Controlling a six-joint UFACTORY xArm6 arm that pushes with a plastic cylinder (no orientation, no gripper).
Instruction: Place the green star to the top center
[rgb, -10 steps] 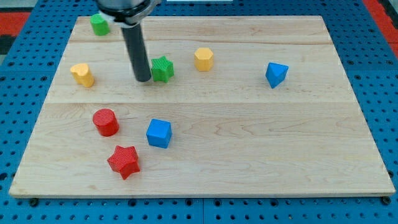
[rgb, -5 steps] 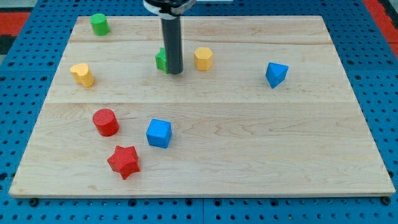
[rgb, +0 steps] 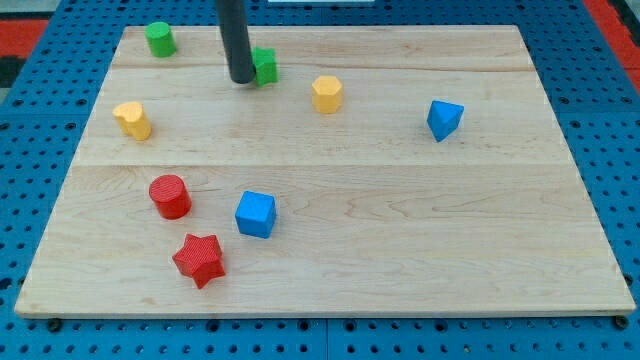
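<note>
Light wood board (rgb: 400, 240): green star (rgb: 265, 65) at 12, red star (rgb: 198, 259) at 7, blue cube (rgb: 255, 214) near the middle.

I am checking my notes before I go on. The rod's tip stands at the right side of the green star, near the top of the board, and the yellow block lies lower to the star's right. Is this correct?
Not quite. In the camera view my tip stands at the left side of the green star, against it, not the right. The rest holds: the star is near the top of the board, and the yellow block lies lower to its right.
</note>
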